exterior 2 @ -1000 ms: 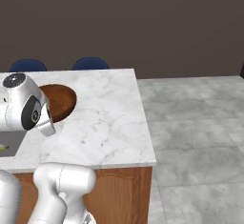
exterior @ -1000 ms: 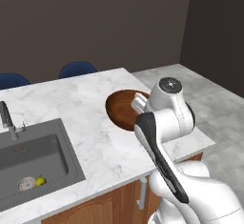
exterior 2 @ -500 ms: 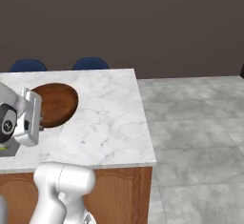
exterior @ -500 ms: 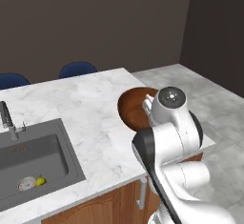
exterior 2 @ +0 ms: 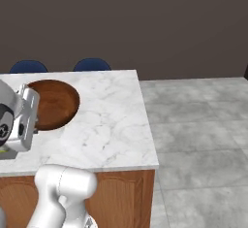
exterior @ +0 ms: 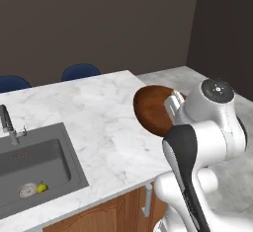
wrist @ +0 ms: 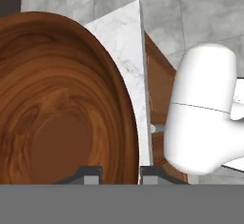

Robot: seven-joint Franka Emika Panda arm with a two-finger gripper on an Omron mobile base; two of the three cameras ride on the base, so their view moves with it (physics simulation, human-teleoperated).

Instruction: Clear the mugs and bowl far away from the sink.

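The claw point(wrist: 121, 173) pinched the rim of the wooden bowl point(wrist: 57, 104), one fingertip inside, one outside, near the marble tabletop's point(exterior: 94, 112) corner, far from the sink point(exterior: 34, 164).

- A white marble counter point(exterior: 94, 112) is topping wooden cabinets point(exterior 2: 121, 193).
- Two blue chairs point(exterior 2: 92, 64) are standing behind the counter's far edge, against a dark wall point(exterior: 99, 23).
- A grey tiled floor point(exterior 2: 198, 125) is stretching away beside the counter.
- A small yellow thing point(exterior: 42, 187) is lying next to a round pale thing point(exterior: 28, 190).
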